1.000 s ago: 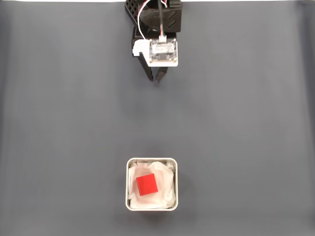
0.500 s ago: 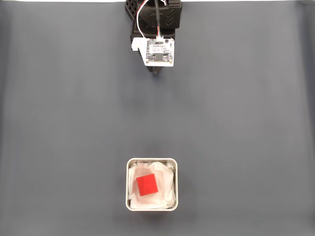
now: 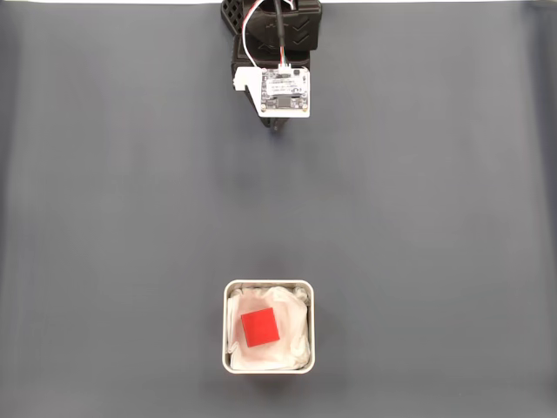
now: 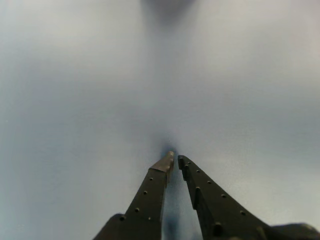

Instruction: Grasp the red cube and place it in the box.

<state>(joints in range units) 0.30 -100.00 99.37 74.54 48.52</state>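
With the jaws drawn nearly shut and empty, where a second ago they stood apart, we see the gripper pulled back at the desk's far edge; the red cube lies in the box, so the task looks done.

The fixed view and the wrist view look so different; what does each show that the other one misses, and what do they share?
The fixed view looks down on the whole scene: the red cube lying inside the box on its white lining, and the arm far away at the top edge. The wrist view looks along the gripper: two dark fingers with their tips nearly touching, so the jaws are shut and hold nothing. Both views share the plain grey table and part of the gripper, though from above its camera board hides most of it.
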